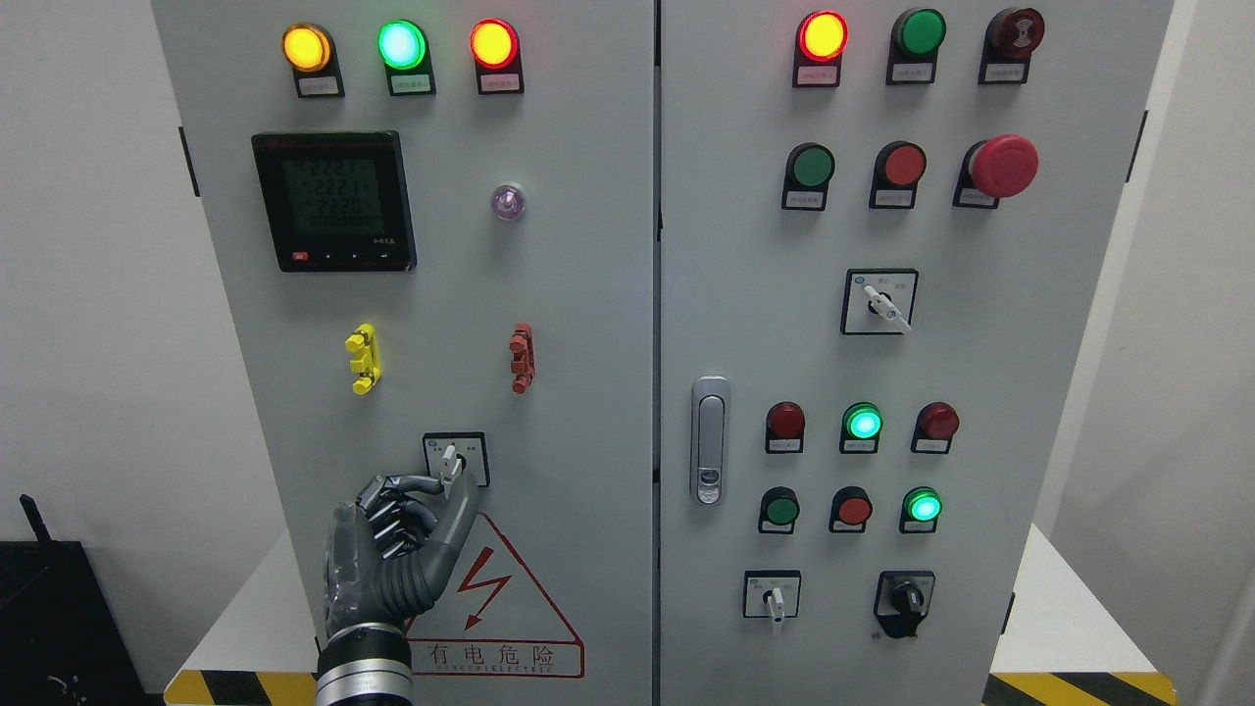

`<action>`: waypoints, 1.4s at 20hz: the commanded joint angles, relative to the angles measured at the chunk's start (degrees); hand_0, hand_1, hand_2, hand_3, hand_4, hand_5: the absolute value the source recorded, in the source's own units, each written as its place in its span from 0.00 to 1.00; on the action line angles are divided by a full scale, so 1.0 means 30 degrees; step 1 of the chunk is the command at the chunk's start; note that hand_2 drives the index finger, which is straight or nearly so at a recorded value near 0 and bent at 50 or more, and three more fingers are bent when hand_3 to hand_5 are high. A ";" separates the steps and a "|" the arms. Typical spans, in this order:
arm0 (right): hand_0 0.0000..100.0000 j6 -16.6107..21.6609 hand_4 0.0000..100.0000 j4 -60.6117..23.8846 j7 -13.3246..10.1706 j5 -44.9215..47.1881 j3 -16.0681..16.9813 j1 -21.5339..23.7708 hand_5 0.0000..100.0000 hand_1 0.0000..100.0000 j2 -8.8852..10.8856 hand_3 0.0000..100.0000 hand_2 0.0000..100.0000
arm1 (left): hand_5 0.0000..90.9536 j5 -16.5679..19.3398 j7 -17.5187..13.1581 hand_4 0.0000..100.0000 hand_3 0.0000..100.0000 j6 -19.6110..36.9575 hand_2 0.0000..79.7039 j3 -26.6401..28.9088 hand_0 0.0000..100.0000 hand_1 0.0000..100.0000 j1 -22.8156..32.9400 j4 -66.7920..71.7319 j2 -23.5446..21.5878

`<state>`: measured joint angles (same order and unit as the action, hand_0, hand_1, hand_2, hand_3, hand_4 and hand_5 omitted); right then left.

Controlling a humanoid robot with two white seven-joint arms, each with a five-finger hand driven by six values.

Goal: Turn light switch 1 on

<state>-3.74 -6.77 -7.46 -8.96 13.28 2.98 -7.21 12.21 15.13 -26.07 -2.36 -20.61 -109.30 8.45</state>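
Left hand (407, 534) at lower left of frame, fingers pinching the rotary switch (452, 461) lever; red electrical warning triangle right of it.

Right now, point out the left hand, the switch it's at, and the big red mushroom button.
left hand (392, 549), head view, palm
switch (450, 460), head view, white lever
mushroom button (1004, 165), head view, red cap

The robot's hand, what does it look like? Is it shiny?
Only the left hand shows. It is dark grey with jointed fingers like a person's, built from small ridged segments, and a smooth, thicker thumb. The back of the hand looks a little glossy. At the wrist sits a shiny silver metal ring with a black band above it.
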 commanded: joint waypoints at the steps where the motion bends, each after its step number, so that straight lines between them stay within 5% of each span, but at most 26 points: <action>1: 0.31 -0.0011 0.00 0.0000 -0.0004 0.0000 -0.0002 -0.0027 0.00 0.00 0.0000 0.00 0.00 | 0.95 0.0031 -0.0003 0.92 0.88 -0.0013 0.70 -0.0035 0.18 0.65 -0.0075 0.0251 0.0026; 28: 0.31 -0.0011 0.00 0.0000 -0.0004 0.0000 -0.0002 0.0002 0.00 0.00 0.0000 0.00 0.00 | 0.95 0.0060 -0.0003 0.93 0.90 -0.0452 0.73 -0.0065 0.19 0.64 -0.0455 0.0281 0.0055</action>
<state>-3.74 -6.77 -7.46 -8.96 13.27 2.98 -7.21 12.33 15.39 -27.36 -2.51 -21.91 -108.52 8.59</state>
